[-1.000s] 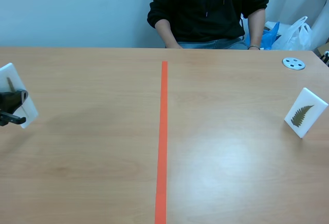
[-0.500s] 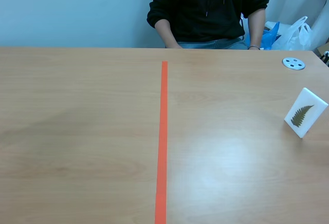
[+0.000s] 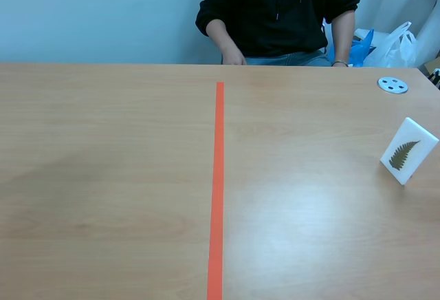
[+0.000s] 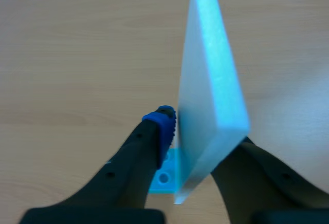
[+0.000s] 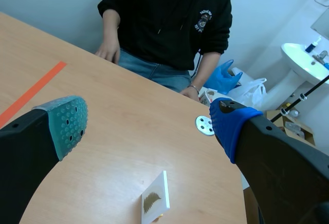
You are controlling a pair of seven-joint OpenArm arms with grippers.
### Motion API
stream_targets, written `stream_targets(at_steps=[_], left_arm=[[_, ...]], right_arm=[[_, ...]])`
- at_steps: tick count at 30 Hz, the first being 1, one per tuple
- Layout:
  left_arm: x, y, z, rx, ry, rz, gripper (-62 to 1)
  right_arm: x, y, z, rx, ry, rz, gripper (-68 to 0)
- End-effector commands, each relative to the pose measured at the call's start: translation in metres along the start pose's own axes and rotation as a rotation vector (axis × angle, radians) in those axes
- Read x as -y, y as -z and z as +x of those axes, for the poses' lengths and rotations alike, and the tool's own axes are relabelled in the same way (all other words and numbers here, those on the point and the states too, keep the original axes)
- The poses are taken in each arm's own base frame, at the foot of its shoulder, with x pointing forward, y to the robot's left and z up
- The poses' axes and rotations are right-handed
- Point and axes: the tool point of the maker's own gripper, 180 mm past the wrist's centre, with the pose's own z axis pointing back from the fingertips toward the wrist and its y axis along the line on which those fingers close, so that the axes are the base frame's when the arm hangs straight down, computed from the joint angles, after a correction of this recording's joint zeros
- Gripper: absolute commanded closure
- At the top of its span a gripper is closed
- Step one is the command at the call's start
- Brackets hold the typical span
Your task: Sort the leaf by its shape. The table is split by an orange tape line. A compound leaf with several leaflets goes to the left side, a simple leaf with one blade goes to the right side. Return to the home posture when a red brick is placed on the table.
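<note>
- Fern card: a white slab standing tilted at the right edge of the scene view, well to the right of the orange tape line. Bears one brown-green frond with many small leaflets along a stem.
- White foam card: thick, plain and seen edge-on only, with its faces turned out of sight. Leaf shape impossible to tell.
- Clamped on that card: the left gripper, one finger on each flat side, its blue pad pressed against the foam. Just under the card's near end, between the fingers, a light blue piece with a hole.
- Right gripper: fingers wide apart with nothing between them, a grey-green pad on one, blue on the other.
- Only in the left wrist view: the held card and its gripper, above bare table.
- Only in the right wrist view: a white sink beyond the table. Also the fern card ahead of and below the gripper, near a small round disc.
- Only in the scene view: the tape line's full run down the middle. Also a person at top centre.
</note>
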Motion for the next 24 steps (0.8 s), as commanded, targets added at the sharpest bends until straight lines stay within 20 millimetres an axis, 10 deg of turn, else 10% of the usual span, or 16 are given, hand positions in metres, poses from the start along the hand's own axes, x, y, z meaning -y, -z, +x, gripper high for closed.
stream_targets(at_steps=[1, 8, 17, 24], left_arm=[[-0.004, 0.003, 0.016, 0.047, -0.005, 0.009, -20.1], [-0.004, 0.003, 0.016, 0.047, -0.004, 0.009, -26.9], [-0.004, 0.003, 0.018, 0.054, -0.002, 0.007, -61.1], [0.001, 0.004, 0.048, 0.109, 0.038, -0.021, -62.3]], right_arm=[[0.001, 0.0, 0.004, 0.015, -0.004, 0.0, -48.9], [0.001, 0.0, 0.004, 0.016, -0.004, 0.0, -48.9], [0.001, 0.0, 0.004, 0.016, -0.004, 0.0, -48.9], [0.0, 0.0, 0.004, 0.016, -0.006, 0.003, -48.9]])
